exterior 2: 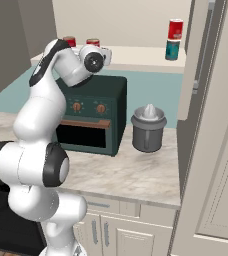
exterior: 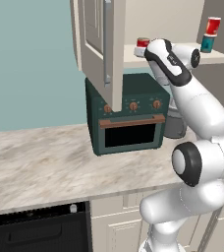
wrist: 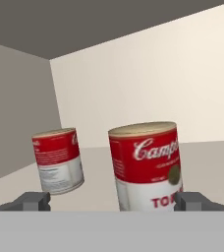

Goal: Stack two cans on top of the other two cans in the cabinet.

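From the left base view, one red can (exterior: 212, 25) already stood on the teal can (exterior: 207, 44) on the cabinet shelf (exterior: 217, 58). From the right, two cans (exterior 2: 92, 43) remained unstacked. In the hand view, the gripper (wrist: 115, 201) was spread, empty, near the nearer can (wrist: 146, 165).

- Arm: rises from the lower right of the left base view, folds at a dark-jointed elbow at mid right, then reaches up to the upper middle of the frame.
- Wrist: bent over at the top, hand levelled horizontally.
- Claw (wrist: 112, 201): both dark fingertips (wrist: 33, 201) low in the hand view, set wide apart, nothing gripped between them.
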You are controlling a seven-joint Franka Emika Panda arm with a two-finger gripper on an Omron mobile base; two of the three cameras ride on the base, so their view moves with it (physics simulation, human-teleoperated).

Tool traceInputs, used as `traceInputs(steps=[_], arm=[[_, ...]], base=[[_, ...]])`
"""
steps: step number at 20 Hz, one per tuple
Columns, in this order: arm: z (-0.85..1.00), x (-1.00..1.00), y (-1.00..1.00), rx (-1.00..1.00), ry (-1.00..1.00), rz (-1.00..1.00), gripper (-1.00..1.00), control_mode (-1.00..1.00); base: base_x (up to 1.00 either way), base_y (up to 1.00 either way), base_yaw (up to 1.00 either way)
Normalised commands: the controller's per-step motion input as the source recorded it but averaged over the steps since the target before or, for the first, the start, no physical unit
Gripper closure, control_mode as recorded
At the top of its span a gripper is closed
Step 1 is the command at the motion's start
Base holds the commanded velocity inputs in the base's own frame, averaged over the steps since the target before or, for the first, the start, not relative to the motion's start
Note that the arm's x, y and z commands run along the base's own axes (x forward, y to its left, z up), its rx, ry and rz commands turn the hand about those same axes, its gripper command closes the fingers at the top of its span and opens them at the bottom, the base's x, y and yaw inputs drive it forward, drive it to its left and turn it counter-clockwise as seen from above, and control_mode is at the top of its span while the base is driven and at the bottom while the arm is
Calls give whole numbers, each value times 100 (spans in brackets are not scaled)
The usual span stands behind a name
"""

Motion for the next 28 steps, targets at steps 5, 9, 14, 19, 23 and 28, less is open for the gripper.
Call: traceInputs(steps=[5,9,14,19,23,28], arm=[[0,0,0,-3,0,0,-100,-100],[0,0,-1,-5,0,0,-100,-100],[0,0,-1,-4,0,0,-100,-100],[0,1,-1,-1,0,0,-100,-100],[0,6,-9,0,0,0,-100,-100],[0,7,-14,0,0,0,-100,-100]], base=[[0,0,0],[0,0,0],[0,0,0],[0,0,0],[0,0,0],[0,0,0]])
